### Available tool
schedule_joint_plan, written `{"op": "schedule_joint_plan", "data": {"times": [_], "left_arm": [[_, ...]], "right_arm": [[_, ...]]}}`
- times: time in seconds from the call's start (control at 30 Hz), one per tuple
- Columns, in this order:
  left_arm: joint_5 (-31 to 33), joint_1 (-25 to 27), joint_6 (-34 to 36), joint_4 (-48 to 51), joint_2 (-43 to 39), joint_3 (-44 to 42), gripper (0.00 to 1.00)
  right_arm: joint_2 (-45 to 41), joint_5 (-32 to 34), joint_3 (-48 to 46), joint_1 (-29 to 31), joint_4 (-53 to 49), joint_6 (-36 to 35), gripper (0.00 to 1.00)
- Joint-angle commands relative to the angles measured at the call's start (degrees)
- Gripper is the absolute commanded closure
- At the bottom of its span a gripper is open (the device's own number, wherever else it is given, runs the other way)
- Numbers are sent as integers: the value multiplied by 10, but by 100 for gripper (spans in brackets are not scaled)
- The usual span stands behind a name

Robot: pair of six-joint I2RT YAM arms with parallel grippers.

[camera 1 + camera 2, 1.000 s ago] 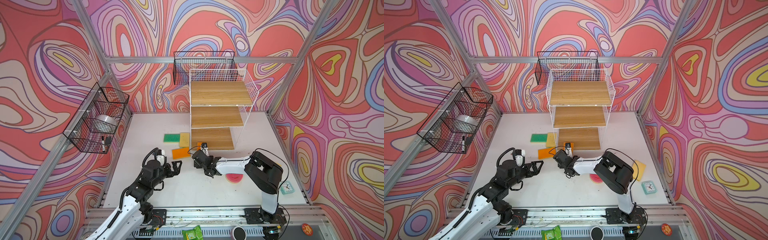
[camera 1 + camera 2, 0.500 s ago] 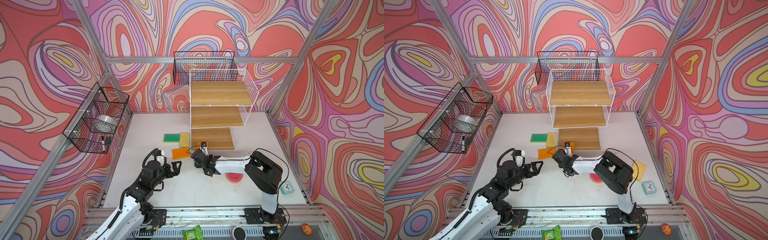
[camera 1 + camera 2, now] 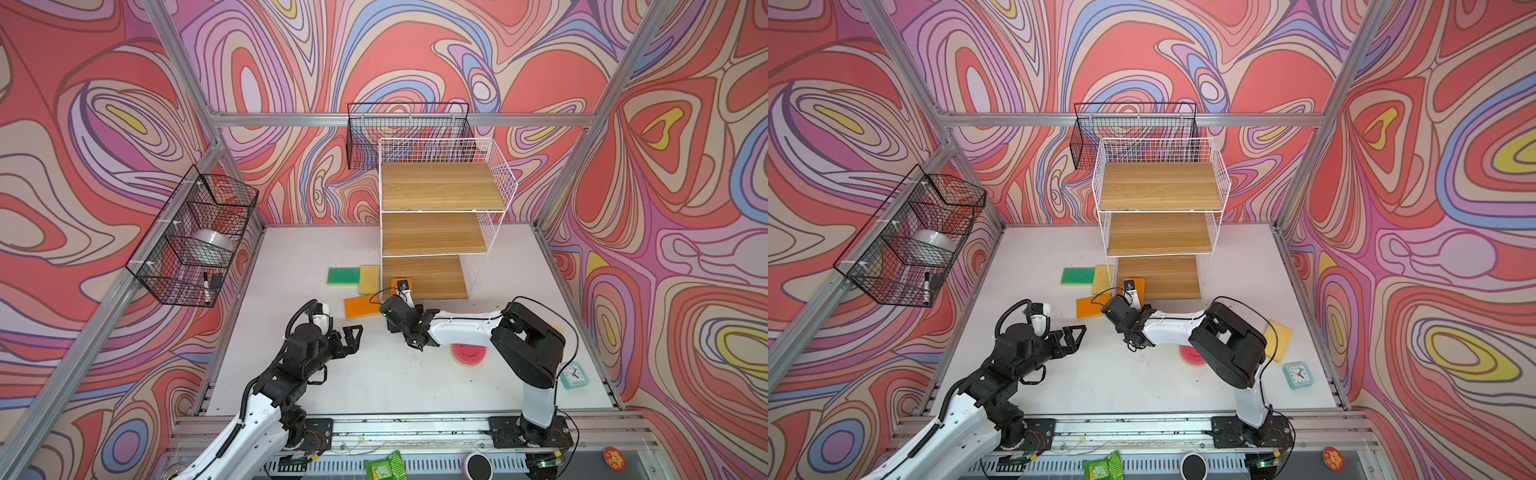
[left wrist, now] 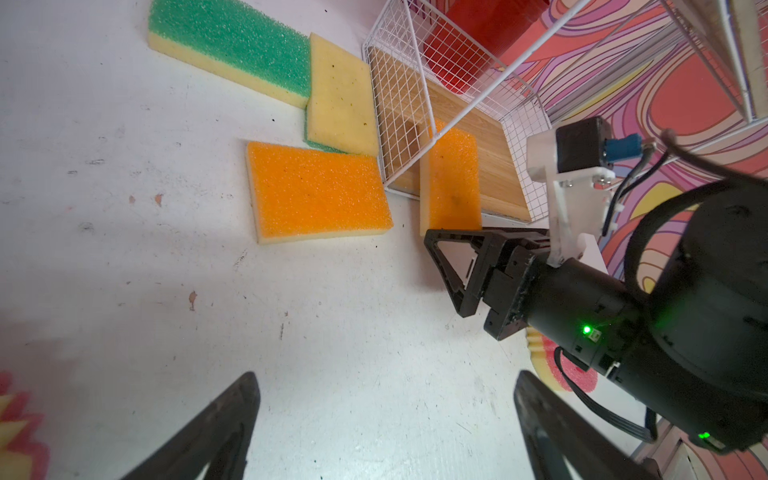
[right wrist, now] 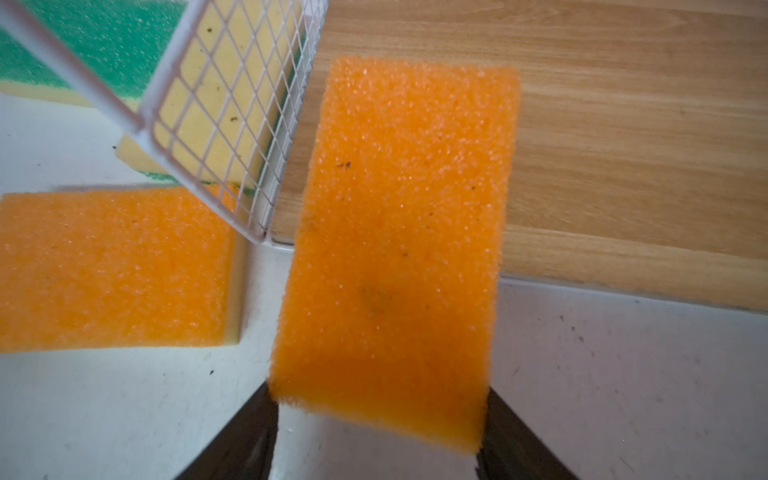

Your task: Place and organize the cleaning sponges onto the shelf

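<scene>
My right gripper (image 5: 378, 415) is shut on the near end of an orange-faced sponge (image 5: 399, 216). The sponge's far end lies over the front edge of the shelf's (image 3: 432, 232) bottom board (image 5: 623, 145). In both top views the wrist camera partly hides this sponge (image 3: 394, 284) (image 3: 1139, 291). My left gripper (image 3: 353, 338) (image 4: 384, 376) is open over bare table, with nothing between its fingers. On the table left of the shelf lie a green sponge (image 3: 343, 276), a yellow one (image 3: 369, 279) and another orange one (image 3: 360, 306). A round pink sponge (image 3: 469, 355) lies partly under my right arm. A yellow sponge (image 3: 1278, 340) lies at the right.
Black wire baskets hang on the left wall (image 3: 195, 241) and behind the shelf (image 3: 407, 133). A small teal clock (image 3: 574, 374) stands at the right. A green packet (image 3: 382, 467) and a black round thing (image 3: 478, 467) lie in front of the rail. A pink-and-yellow sponge edge (image 4: 12, 419) shows beside my left gripper.
My right gripper has edged a little towards the shelf with the orange sponge in it. The left arm has not moved.
</scene>
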State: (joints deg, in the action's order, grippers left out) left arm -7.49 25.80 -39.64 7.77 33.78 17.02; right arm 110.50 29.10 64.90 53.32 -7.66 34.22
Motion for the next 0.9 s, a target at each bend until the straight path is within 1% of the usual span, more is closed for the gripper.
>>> {"op": "schedule_joint_plan", "data": {"times": [0.0,0.13,0.3,0.53,0.87], "left_arm": [[2,-2,2,-10,-2,-8,3],[7,-3,-9,-18,3,-20,3],[27,-3,-11,-18,3,-25,4],[58,-3,-9,-21,7,-26,3],[64,-2,-12,-57,41,-35,4]], "right_arm": [[2,-7,-9,-15,34,-17,27],[-5,-38,-24,-36,67,-24,27],[1,-92,-29,-55,109,-50,27],[21,-109,-9,-64,128,-72,27],[48,-109,22,-75,112,-74,27]]}}
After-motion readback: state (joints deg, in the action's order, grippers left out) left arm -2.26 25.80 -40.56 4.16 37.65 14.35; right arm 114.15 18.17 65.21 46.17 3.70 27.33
